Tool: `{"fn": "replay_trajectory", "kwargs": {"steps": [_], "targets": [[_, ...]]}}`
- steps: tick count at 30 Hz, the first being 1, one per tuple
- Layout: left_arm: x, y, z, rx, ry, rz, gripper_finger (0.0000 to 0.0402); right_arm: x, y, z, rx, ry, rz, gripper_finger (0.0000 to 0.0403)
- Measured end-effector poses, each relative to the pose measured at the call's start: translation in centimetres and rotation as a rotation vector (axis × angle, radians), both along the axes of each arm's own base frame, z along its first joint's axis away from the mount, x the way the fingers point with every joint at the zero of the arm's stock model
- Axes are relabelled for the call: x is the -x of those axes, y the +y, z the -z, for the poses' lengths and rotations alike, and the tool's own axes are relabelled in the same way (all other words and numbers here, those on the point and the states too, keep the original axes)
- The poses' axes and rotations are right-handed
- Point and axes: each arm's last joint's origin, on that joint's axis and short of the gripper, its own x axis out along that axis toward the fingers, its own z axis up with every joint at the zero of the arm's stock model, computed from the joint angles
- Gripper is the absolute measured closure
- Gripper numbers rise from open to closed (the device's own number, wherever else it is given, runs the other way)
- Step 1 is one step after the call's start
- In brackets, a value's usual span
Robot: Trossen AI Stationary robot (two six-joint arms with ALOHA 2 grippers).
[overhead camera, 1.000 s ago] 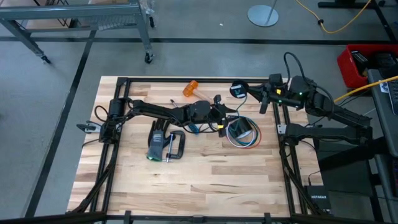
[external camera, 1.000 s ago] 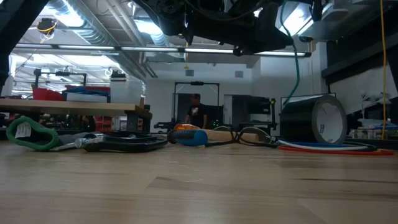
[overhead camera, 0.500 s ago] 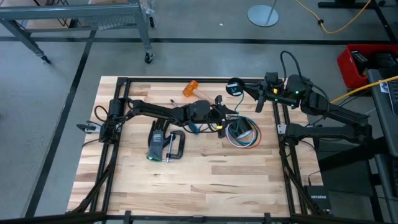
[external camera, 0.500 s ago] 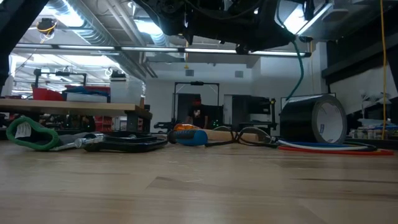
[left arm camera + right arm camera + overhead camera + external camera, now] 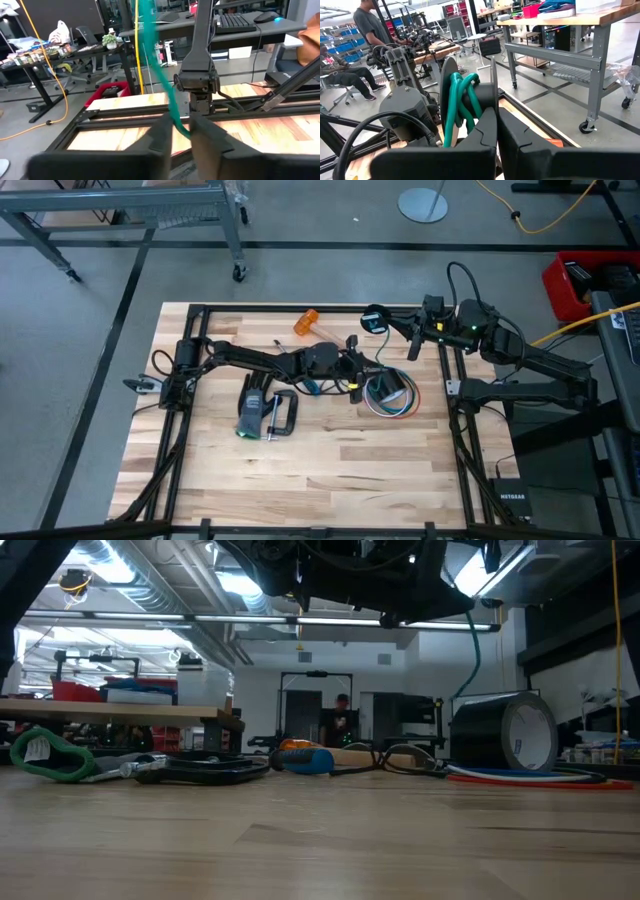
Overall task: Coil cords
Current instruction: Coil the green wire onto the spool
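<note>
A teal-green cord (image 5: 159, 75) runs through the air between my two grippers. Above the table's middle, my left gripper (image 5: 362, 366) (image 5: 181, 127) points level toward the right edge and is closing on that cord. Above the far right, my right gripper (image 5: 392, 323) (image 5: 496, 117) is shut, carrying teal loops (image 5: 460, 97) (image 5: 375, 320) beside a black round disc (image 5: 445, 85). The teal cord also hangs in the low view (image 5: 476, 650). A black cord (image 5: 283, 416) lies looped on the table. A bundle of red, white and blue wires (image 5: 392, 398) lies coiled under the left gripper. My left gripper has a stretch of the teal cord (image 5: 176, 120) between its two fingers, coming at it level from the table's left. The cord crosses the fingers and rises nearly straight from them, clear of the table. My right gripper carries the teal loops (image 5: 465, 117) at its fingertips, lifted clear of the table. The fingers themselves hide where they close on the cord.
An orange-headed hammer (image 5: 310, 322) lies at the far edge and a blue-handled screwdriver (image 5: 312, 386) under the left arm. A black tape roll (image 5: 505, 730) stands by the wire bundle. A green and dark object (image 5: 250, 408) lies left of the black cord. The table's near half is bare wood.
The teal loops at my right gripper have shifted a little toward the table's left edge, and the hanging stretch of cord has swung slightly with them. My left arm has stayed where it was.
</note>
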Motion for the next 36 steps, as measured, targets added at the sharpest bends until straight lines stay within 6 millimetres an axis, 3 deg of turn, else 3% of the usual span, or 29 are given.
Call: {"fn": "replay_trajectory", "kwargs": {"steps": [4, 10, 24, 30, 36], "targets": [[0.0, 0.0, 0.1, 0.010, 0.014, -0.001, 0.0394, 0.0, 0.0, 0.0, 0.000, 0.003, 0.000, 0.0402], [0.2, 0.3, 1.0, 0.023, 0.108, -0.071, 0.0398, 0.7, 0.2, 0.5, -0.021, 0.063, 0.000, 0.0402], [1.4, 2.0, 3.5, 0.084, 0.384, -0.241, 0.0400, 5.3, 2.0, 2.9, -0.139, 0.334, -0.037, 0.0402], [1.7, 4.0, 3.7, 0.110, 0.394, -0.287, 0.0401, 5.6, 2.3, 4.0, -0.206, 0.450, -0.097, 0.0402], [2.0, 5.9, 3.8, 0.206, 0.372, -0.282, 0.0401, 4.5, 1.9, 5.0, -0.232, 0.565, -0.090, 0.0402]]}}
